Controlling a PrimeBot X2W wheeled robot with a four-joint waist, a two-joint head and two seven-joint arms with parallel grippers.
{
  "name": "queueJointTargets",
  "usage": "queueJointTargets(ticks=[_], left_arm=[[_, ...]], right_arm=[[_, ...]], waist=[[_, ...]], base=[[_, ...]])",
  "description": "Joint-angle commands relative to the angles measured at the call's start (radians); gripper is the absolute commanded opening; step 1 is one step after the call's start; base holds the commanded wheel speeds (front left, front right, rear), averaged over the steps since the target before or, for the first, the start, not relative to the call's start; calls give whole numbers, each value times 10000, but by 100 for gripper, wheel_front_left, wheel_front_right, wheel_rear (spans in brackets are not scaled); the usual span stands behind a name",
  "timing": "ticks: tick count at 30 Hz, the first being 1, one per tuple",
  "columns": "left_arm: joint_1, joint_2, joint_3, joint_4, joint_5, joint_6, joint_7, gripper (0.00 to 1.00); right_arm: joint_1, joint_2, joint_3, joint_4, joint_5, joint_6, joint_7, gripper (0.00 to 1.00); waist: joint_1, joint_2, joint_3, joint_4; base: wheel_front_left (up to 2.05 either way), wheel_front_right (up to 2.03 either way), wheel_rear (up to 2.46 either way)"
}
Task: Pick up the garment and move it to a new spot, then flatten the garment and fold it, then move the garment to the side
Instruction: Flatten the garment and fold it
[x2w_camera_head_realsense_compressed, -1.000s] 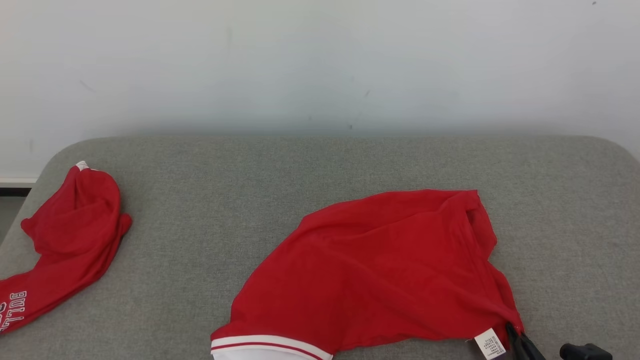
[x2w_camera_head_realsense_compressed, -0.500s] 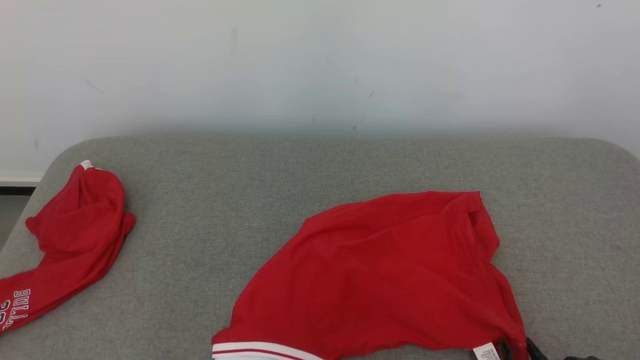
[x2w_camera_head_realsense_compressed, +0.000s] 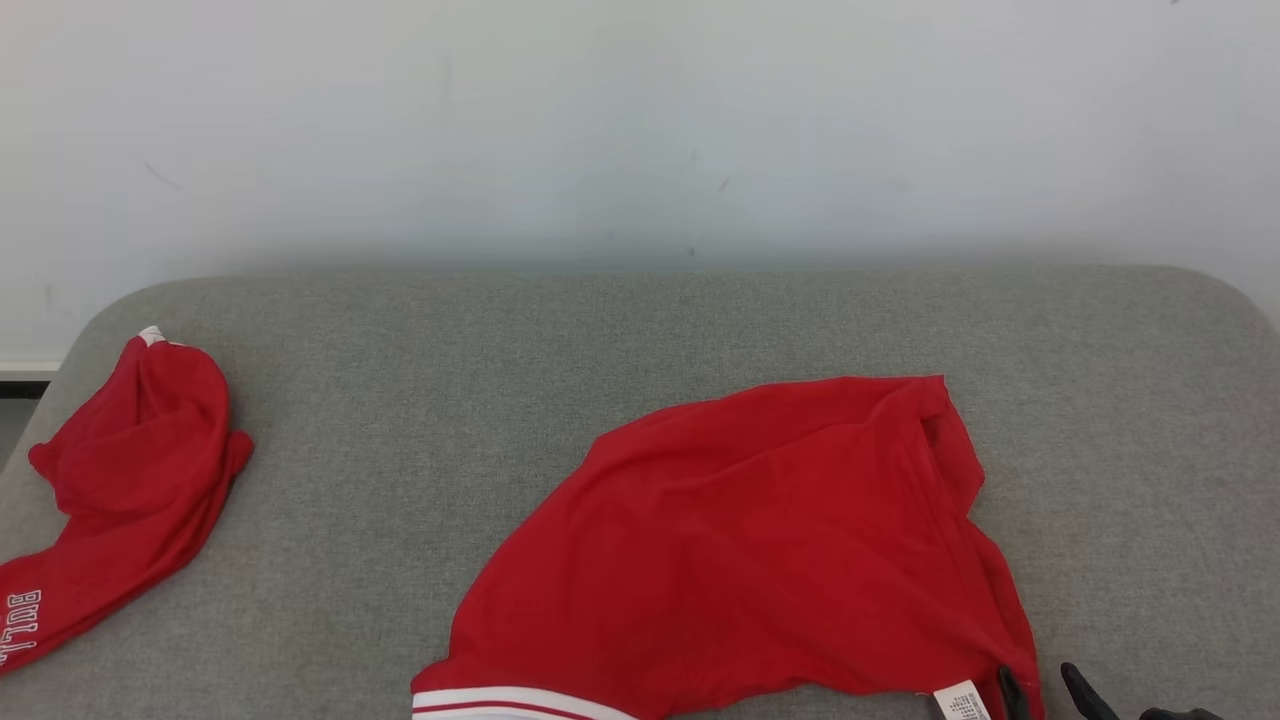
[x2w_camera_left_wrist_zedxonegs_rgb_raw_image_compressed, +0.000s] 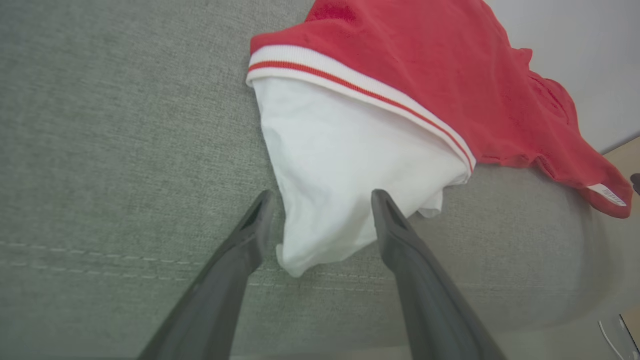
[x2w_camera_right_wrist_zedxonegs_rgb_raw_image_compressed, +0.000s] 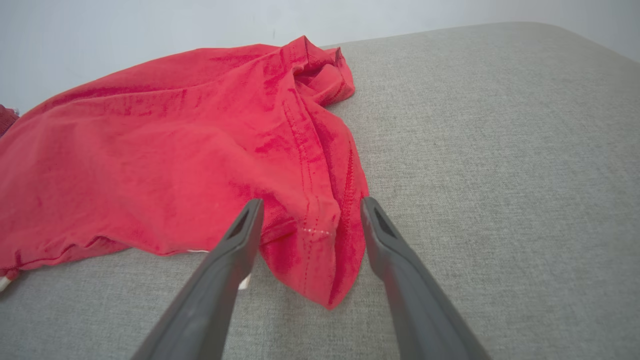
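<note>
Head view: red garment (x2w_camera_head_realsense_compressed: 760, 540) lies spread on the grey cushion (x2w_camera_head_realsense_compressed: 420, 400), centre-right, reaching the near edge; right pincer (x2w_camera_head_realsense_compressed: 1048, 690) at its lower right corner; a second red garment (x2w_camera_head_realsense_compressed: 130, 480) lies at far left.
Left wrist view: left pincer (x2w_camera_left_wrist_zedxonegs_rgb_raw_image_compressed: 322, 197) with fingers apart, the garment's white flap (x2w_camera_left_wrist_zedxonegs_rgb_raw_image_compressed: 345, 165) between them, unclamped.
Right wrist view: right pincer with fingers apart, the garment's red corner lying loose between them.
</note>
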Motion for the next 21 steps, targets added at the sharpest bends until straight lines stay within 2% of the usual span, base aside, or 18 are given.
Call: queueJointTargets(ticks=[1, 8, 21], left_arm=[[168, 138, -10, -90, 30, 14, -30, 100], [205, 369, -341, -131, -187, 14, -31, 100], [-530, 201, -1096, 1135, -994, 14, -12, 100]], right_arm=[[38, -33, -34, -53, 29, -23, -6, 100], [202, -1, -142, -24, -5, -23, -6, 100], [-595, 70, 395, 1126, 261, -23, -5, 100]], waist=[[0, -1, 11, -20], [0, -1, 26, 37], [0, -1, 66, -11]], base=[[0, 0, 0], [0, 0, 0], [0, 0, 0]])
